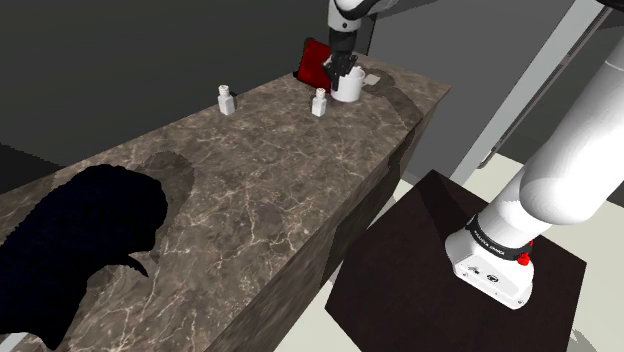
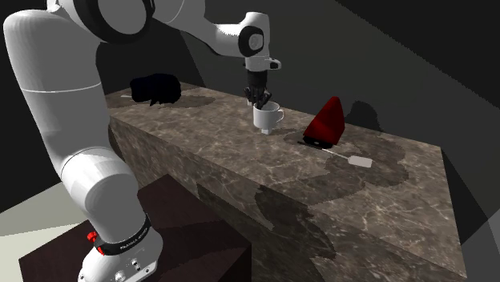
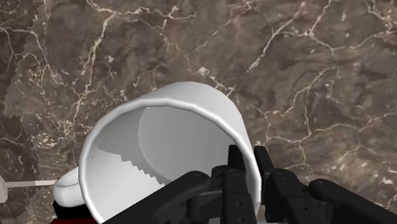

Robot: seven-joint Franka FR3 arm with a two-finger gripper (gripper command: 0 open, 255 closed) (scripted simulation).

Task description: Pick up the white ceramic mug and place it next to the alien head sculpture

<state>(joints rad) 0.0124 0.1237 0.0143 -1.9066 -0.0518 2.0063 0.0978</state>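
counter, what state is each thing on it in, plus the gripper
mug: upright, empty, wall clasped by the gripper
gripper: shut on mug, one finger inside, one outside
alien head: resting at the far end of the counter, untouched
bottle by mug: upright
farther bottle: upright
red wedge: standing close to mug

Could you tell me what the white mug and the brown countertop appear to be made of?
The white handled mug: smooth, plain, softly shaded, probably glazed ceramic, though unmarked. The brown veined countertop: polished stone, likely marble, given its pale branching veins.
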